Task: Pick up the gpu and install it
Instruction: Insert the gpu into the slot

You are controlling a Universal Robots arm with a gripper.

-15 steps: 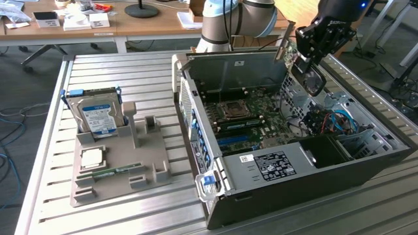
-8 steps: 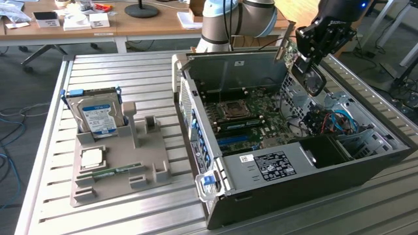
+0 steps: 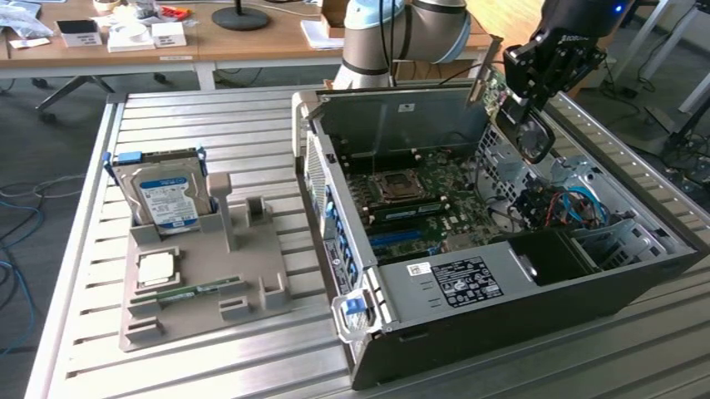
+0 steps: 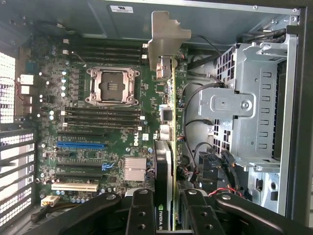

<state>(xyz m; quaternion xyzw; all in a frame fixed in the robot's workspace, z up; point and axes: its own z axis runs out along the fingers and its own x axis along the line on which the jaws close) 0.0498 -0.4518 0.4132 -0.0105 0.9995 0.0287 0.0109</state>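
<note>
A work table of ribbed aluminium slats [image 3: 211, 125] is seen in the foreground, and bright light is reflected along its edge on the exterior view's left. Beyond its far edge a wooden desk [image 3: 266, 41] is set, on which small white boxes [image 3: 166, 35] and a round black stand base [image 3: 241, 17] are placed. A chair's star base [image 3: 78, 87] is seen beneath the desk. Loose cables [image 3: 22, 208] are strewn over the grey floor [image 3: 56, 150] on the exterior view's left.

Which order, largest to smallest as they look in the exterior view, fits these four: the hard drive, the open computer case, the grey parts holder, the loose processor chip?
1. open computer case
2. grey parts holder
3. hard drive
4. processor chip
</note>
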